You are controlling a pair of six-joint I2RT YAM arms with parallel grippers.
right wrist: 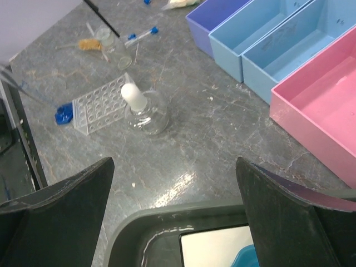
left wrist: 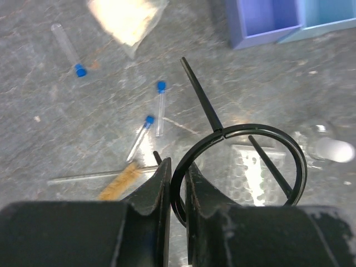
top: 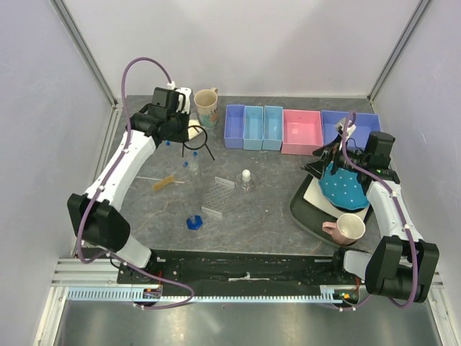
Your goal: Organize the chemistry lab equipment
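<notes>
My left gripper (left wrist: 178, 178) is shut on the rim of the black wire ring tripod (left wrist: 303, 167) and holds it above the table; in the top view it (top: 180, 133) is at the back left with the tripod (top: 207, 150) hanging from it. Below lie three blue-capped tubes (left wrist: 160, 108), the bag of pale powder (left wrist: 128, 19), the clear tube rack (left wrist: 250, 178) and the white-stoppered flask (left wrist: 328, 149). My right gripper (right wrist: 173, 167) is open and empty over the grey tray's rim (right wrist: 167, 219). The flask (right wrist: 142, 108) and rack (right wrist: 100, 103) lie beyond it.
A row of blue (top: 235, 126), light blue (top: 263, 127) and pink (top: 302, 131) bins stands at the back. A cream mug (top: 207, 107) stands at the back left. The blue dotted plate (top: 346, 186) and a pink mug (top: 346, 229) sit on the tray. A brush (top: 164, 182) lies left.
</notes>
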